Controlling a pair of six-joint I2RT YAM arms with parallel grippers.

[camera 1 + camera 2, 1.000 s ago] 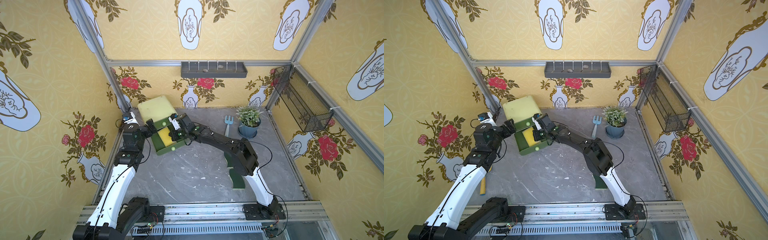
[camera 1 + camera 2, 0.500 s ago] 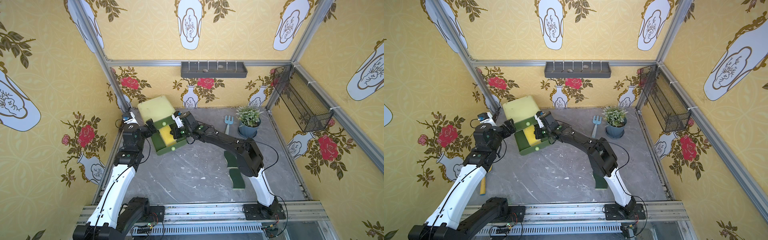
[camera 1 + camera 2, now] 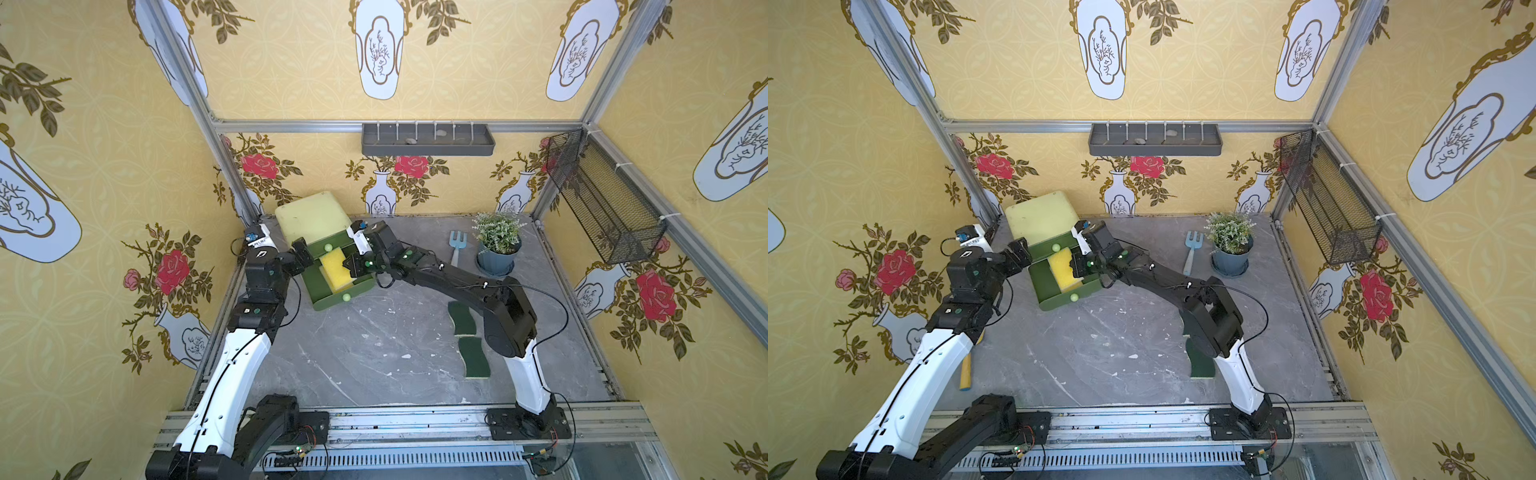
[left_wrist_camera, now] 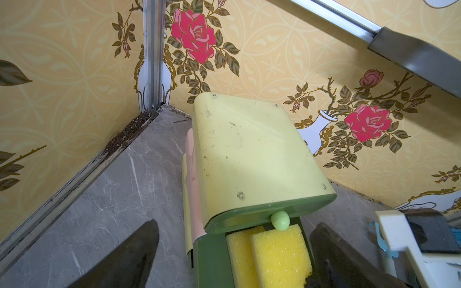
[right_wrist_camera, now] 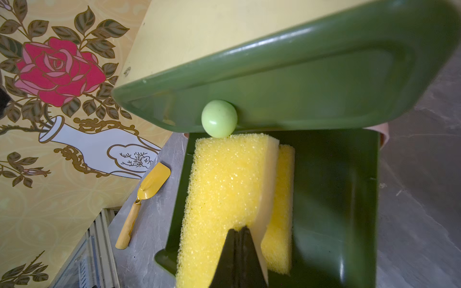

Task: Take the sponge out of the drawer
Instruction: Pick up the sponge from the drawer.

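drawer (image 3: 318, 284): open, far left
top sponge (image 5: 224, 187): tilted over lower sponge (image 5: 280, 199), inside drawer
right hand (image 5: 240, 229): clenched, seemingly pinching top sponge
left hand (image 3: 303, 254): released, beside drawer's left wall

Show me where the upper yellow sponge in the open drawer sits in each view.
In a top view: upper yellow sponge, left of centre, in the open drawer.
In a top view: sponge, left of centre again.
Left wrist: sponge in the drawer, next to the pale green knob.
Right wrist: sponge fills the middle.
Shared landmark: that knob, at the sponge's far end in every view.
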